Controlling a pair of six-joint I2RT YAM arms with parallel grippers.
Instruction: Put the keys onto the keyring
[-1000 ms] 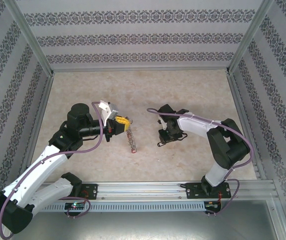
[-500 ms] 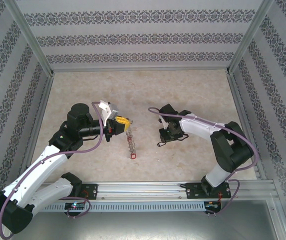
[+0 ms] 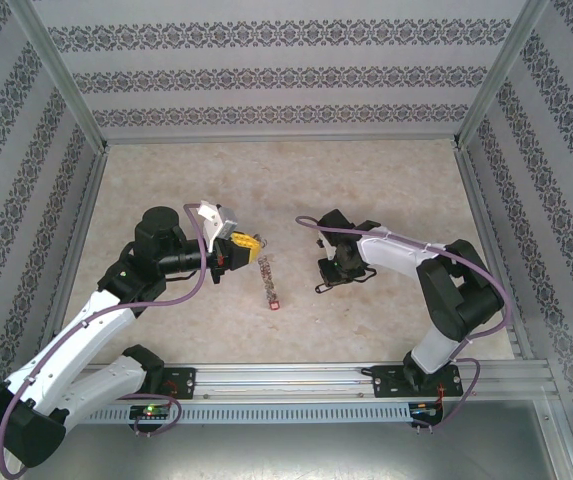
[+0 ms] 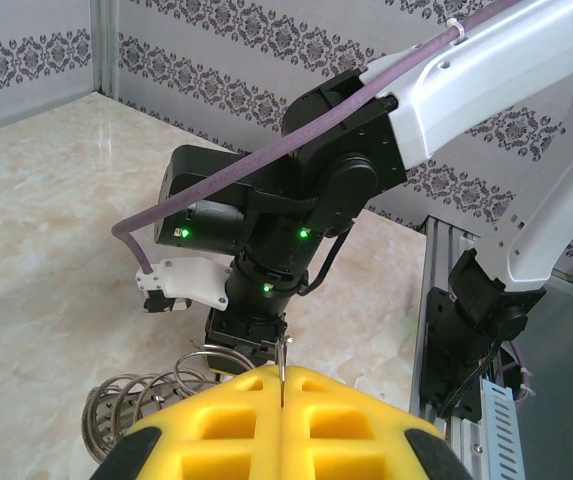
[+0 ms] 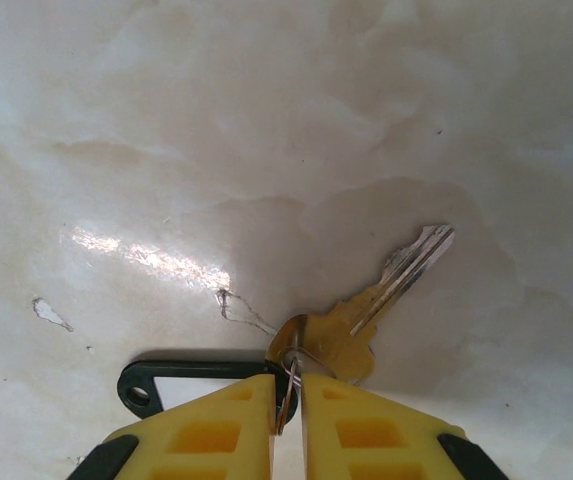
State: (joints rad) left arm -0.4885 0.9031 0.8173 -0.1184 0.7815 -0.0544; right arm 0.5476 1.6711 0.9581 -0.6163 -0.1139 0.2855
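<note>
Keyring, clamped in left gripper, sways slightly; key is kept pinched in right gripper; threading pending.

Yellow pads of my right gripper frame a brass-coloured key at one o'clock, black-rimmed white tag at nine, on cream marbled table; keyring flecked red; walls grey damask-striped.

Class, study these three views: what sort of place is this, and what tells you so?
Probably a robot test cell in a lab: the left arm and right arm are bolted to an aluminium rail, and patterned wall panels box in the marble-look tabletop.
</note>
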